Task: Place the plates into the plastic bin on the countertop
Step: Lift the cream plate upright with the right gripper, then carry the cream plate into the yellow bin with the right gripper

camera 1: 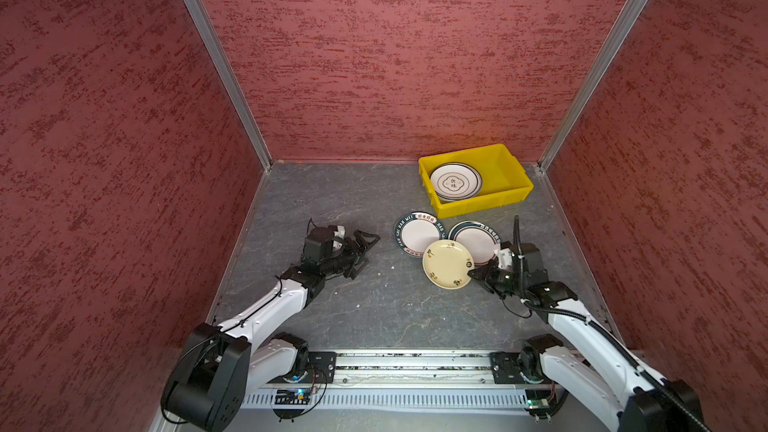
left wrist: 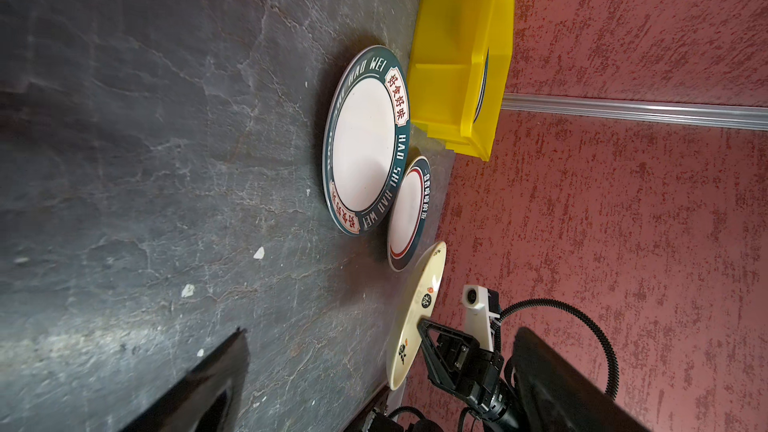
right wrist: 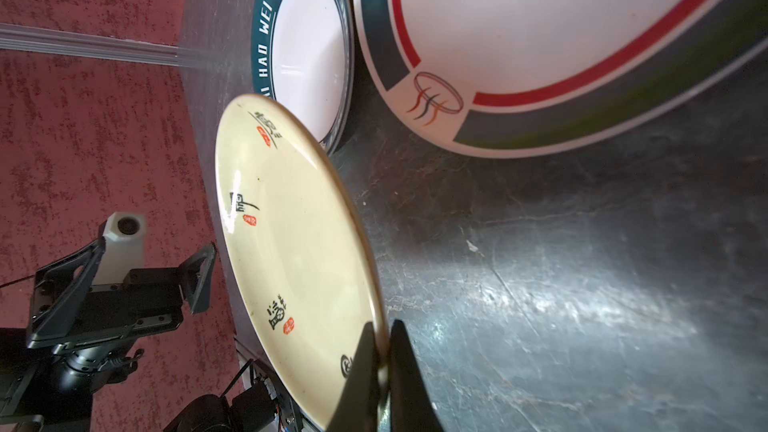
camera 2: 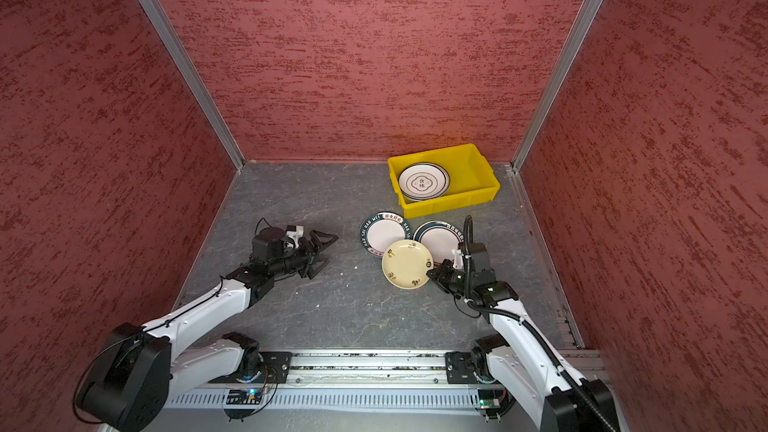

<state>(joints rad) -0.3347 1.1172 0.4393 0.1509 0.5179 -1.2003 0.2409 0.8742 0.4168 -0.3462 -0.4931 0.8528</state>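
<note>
Countertop (camera 1: 374, 317): dark grey, veined.
Yellow plastic bin (camera 1: 478, 206): far right corner, with white dark-ringed plates (camera 1: 455, 182) stacked inside.
HAO WEI plate (camera 1: 417, 233), red-ringed plate (camera 1: 476, 238): flat, side by side, near the bin.
Cream plate (camera 1: 446, 263): tilted, overlapping both.
My right gripper (camera 1: 473, 274): clenched on the cream plate's rim.
My left gripper (camera 1: 365, 257): spread wide, holding nothing.

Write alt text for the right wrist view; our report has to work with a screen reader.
The right gripper is shut on the rim of a tilted cream plate over the dark countertop. Beyond it lie a HAO WEI plate and a red-ringed plate, both green-rimmed. The open left gripper shows against the red wall.
</note>
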